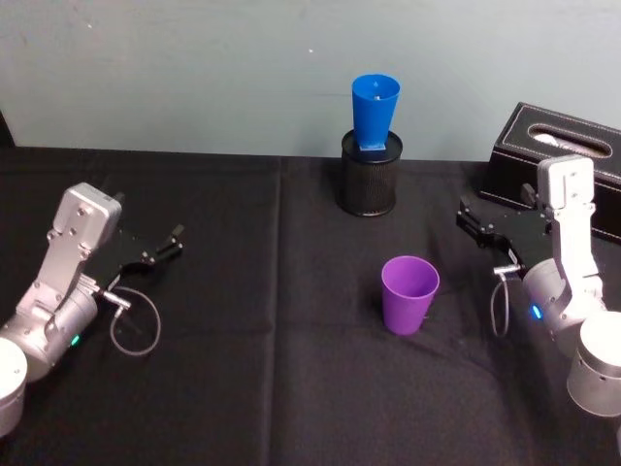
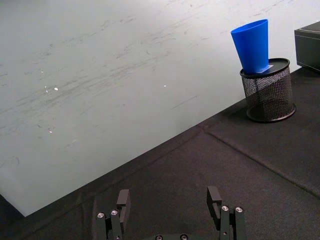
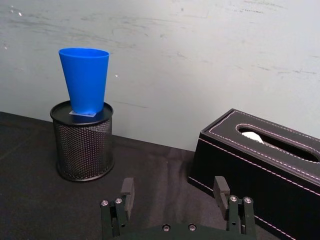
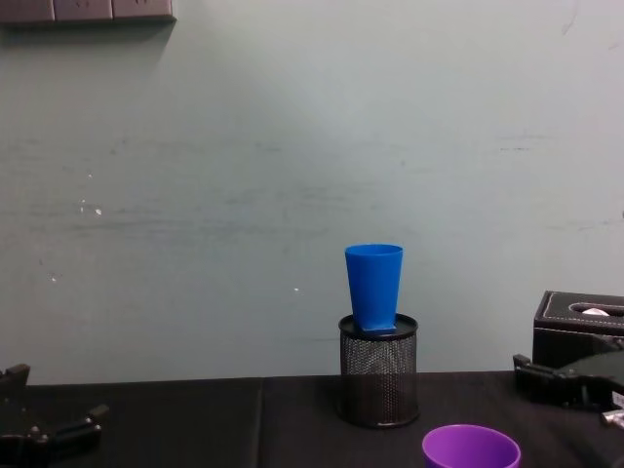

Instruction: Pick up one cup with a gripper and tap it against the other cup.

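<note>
Two cups on the black-clothed counter (image 1: 243, 388) in the head view: the purple plastic tapered tumbler (image 1: 408, 294) stands upright and empty near the middle, nothing touching it, while the bright blue plastic tapered tumbler (image 1: 373, 113) perches upright on top of the black wire-mesh pen holder (image 1: 369, 177) at the back. The left gripper (image 1: 167, 245) waits far left, the right gripper (image 1: 473, 226) just right of the purple cup, in front of a black leather-look tissue box (image 1: 558, 165).

Left wrist view now: fingers (image 2: 123, 200) spread wide, nothing between them, blue cup well beyond.

Right wrist view: fingers (image 3: 127, 190) spread too, empty; a white tissue peeks from the box's slot.

Chest view: the blue cup sits on the holder's top, not down inside it, and looks easy to topple.

That purple tumbler looks light, stiff and a bit slick; I'd grip across its wall below the rim, then tap gently.
</note>
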### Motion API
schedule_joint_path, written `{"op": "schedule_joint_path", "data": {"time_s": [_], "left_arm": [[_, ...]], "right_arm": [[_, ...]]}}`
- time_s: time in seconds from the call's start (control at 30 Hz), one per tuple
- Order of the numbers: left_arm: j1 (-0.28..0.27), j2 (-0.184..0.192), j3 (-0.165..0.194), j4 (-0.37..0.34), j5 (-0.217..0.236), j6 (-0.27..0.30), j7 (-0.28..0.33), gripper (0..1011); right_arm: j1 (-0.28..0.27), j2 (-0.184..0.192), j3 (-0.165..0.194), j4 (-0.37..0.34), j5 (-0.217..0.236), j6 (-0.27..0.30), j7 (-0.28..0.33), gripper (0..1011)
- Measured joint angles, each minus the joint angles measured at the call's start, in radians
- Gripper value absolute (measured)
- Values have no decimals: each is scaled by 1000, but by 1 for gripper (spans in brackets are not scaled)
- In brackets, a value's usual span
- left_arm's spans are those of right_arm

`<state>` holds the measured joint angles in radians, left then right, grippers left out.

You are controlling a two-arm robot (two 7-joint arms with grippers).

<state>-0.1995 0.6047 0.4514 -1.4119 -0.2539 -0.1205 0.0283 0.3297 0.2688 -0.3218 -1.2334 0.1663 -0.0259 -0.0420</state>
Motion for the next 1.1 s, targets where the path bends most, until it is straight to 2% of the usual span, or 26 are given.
{"op": "schedule_joint_path", "data": {"time_s": [1.1], "left_arm": [[0, 0, 0, 0, 0, 0, 0, 1005]], "right_arm": [[-2, 5, 0, -14, 14, 4, 10, 1003]]}}
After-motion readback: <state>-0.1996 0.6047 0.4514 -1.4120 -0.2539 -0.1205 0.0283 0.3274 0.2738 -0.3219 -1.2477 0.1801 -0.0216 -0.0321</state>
